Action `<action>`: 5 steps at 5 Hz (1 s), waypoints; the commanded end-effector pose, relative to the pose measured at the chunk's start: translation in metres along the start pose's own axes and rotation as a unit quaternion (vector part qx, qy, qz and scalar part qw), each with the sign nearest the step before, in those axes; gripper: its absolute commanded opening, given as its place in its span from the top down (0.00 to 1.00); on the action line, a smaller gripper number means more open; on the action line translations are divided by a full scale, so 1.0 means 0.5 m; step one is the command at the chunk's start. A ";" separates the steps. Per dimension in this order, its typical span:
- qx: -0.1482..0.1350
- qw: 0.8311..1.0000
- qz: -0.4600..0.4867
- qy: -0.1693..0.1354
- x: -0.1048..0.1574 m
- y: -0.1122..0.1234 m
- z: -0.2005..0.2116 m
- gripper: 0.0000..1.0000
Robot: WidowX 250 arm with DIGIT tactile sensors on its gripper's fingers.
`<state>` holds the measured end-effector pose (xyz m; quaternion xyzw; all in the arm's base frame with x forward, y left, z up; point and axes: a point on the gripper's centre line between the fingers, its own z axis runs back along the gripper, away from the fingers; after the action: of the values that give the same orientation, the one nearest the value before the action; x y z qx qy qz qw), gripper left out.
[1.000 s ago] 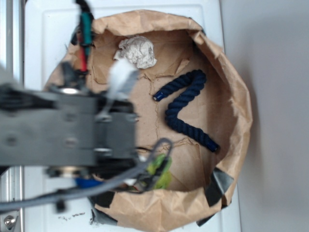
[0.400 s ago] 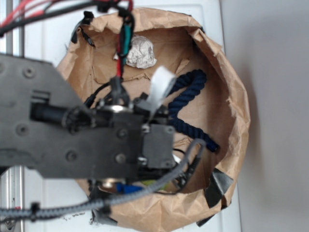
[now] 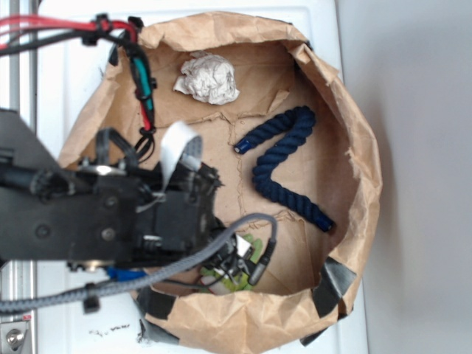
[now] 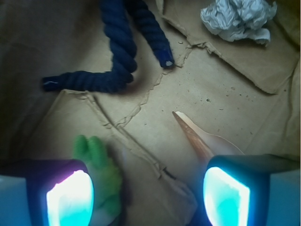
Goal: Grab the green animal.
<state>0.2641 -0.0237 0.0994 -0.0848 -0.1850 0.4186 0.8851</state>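
Observation:
The green animal lies on the paper floor near the front rim of the brown bag basin, mostly covered by the arm in the exterior view. Seen from the wrist, the green animal is a fuzzy lime-green shape with two lobes pointing up, right beside the inner face of the left finger. My gripper is open, its glowing pads wide apart, with the animal at the left edge of the gap and bare paper in the middle. An orange-tan pointed shell sits by the right finger.
A dark blue rope zigzags across the middle of the basin. A crumpled white paper ball lies at the far side. The rolled paper bag rim walls the whole area, with grey tape at the front right.
The arm swung right and forward over the basin, then drew back left. The green animal, hidden 0.4 s ago, shows again under the wrist cable. Rope and paper ball have not moved.

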 end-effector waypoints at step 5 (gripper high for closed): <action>0.008 0.994 -0.017 0.104 -0.090 -0.095 -0.080 0.00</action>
<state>0.2881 -0.0826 0.0522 -0.1040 -0.0756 0.4079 0.9039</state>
